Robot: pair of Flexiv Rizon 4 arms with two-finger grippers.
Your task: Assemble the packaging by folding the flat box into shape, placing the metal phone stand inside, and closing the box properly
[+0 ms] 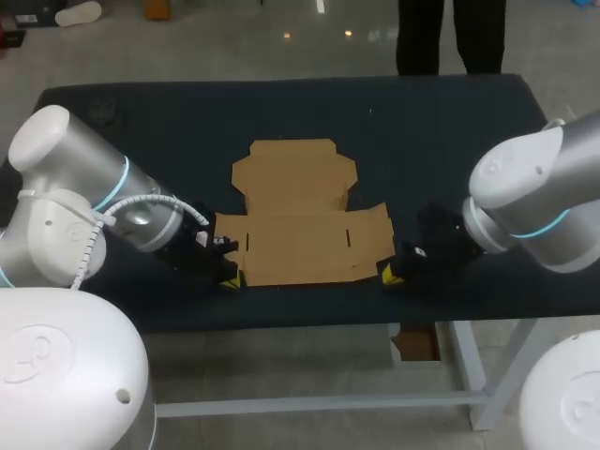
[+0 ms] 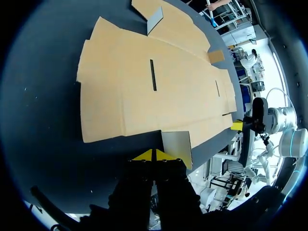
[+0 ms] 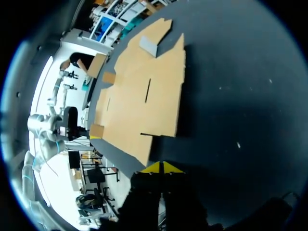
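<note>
Slippage looks the likeliest trouble. The box (image 1: 300,220) lies flat. The left end effector (image 1: 228,277) sits at the box's near left corner and the right end effector (image 1: 389,273) at its near right corner, both low against the table (image 1: 450,131). Each has its yellow tips pressed together with nothing between them.

Like that they can only nudge or pry. A push from one side that the other does not match would probably slide or spin the sheet rather than raise a flap. A tip digging under a corner could also crease the card off its fold line. A small flap at the box's near left corner, just beside the left tips, looks grey in the left wrist view, and I cannot tell whether it is lifted. No phone stand shows in any view.

The table is dark and matt, and I would not count on it for grip. Bare table shows all round the box, widest beyond its far edge. The box's near edge lies close to the table's front edge, so a drag that way could leave it overhanging.
</note>
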